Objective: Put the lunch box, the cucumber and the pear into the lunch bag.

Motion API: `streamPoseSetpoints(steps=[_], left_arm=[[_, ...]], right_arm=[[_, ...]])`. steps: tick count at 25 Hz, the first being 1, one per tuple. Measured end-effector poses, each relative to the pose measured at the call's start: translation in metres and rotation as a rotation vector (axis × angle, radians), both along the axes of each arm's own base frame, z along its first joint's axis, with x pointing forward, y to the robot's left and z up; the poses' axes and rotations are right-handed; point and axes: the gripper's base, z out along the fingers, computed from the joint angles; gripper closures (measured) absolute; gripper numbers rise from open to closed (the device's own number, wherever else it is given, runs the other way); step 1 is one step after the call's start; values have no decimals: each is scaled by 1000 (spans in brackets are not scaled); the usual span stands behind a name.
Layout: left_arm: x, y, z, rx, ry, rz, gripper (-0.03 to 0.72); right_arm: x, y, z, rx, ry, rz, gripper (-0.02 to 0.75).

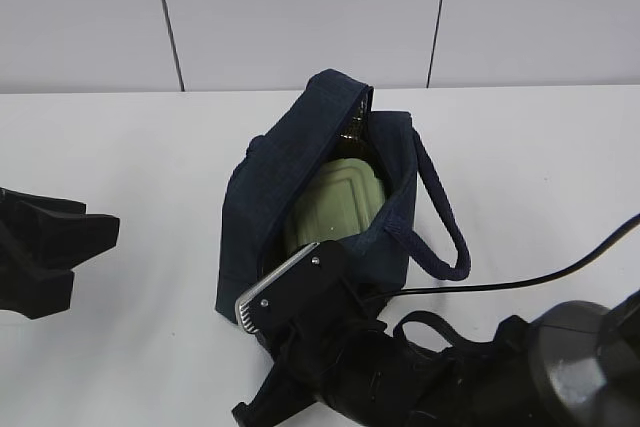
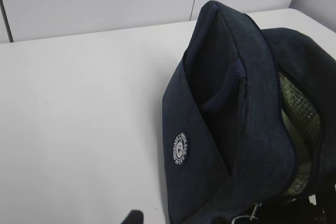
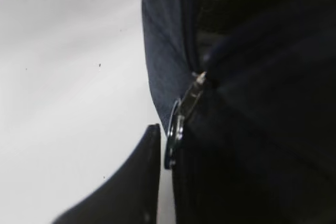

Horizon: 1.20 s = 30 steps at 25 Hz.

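Right claw [image 3: 167, 153] at the near end of the lunch bag [image 1: 270, 197]: in the right wrist view one dark finger [image 3: 131, 182] stands on the left of the silver ring pull [image 3: 174, 132] and a dark mass fills the frame on its right, so the jaws bracket the ring closely; whether they actually pinch it cannot be told. In the exterior view the same claw [image 1: 285, 292] shows as a black wrist block with a metal-edged plate, pressed against the bag's near rim and hiding the zipper end and ring from that camera. The bag stands on the white counter [image 1: 120, 147], its top gaping, with the pale green lid of the lunch box [image 1: 335, 202] lying inside; the cucumber and the pear cannot be made out in any view. A padded loop handle [image 1: 445, 222] hangs off the bag's right side, and a black cable [image 1: 520, 282] trails across the counter behind the right arm. Left claw [image 1: 60, 252] sits well apart at the left edge of the exterior view, jaws partly open and holding nothing. Only the left wrist view shows the bag's outer side with a round white badge [image 2: 180, 149], a second handle [image 2: 223, 90] folded against it, and the silvery lining [image 2: 299, 108] within the opening.
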Motion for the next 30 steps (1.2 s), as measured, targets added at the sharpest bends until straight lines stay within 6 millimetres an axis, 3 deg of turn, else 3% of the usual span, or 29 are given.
streamPoseSetpoints(steps=[1,3,10,21,27,30], left_arm=[[0,0,0,0,0,0,446],[0,0,0,0,0,0,446],[0,0,0,0,0,0,446],[2,0,-1,-33,21,32,446],[9,-4,-15,-9,95,33,446],[14,-4,-18,-75,133,115,446]], right_arm=[[0,0,-1,-6,7,0,709],[-1,-1,-1,-21,22,4,738],[-6,-4,17,-47,80,10,738],[-15,-14,62,-66,86,30,738],[-19,-16,70,-79,94,64,738],[-21,-16,69,-94,106,76,738]])
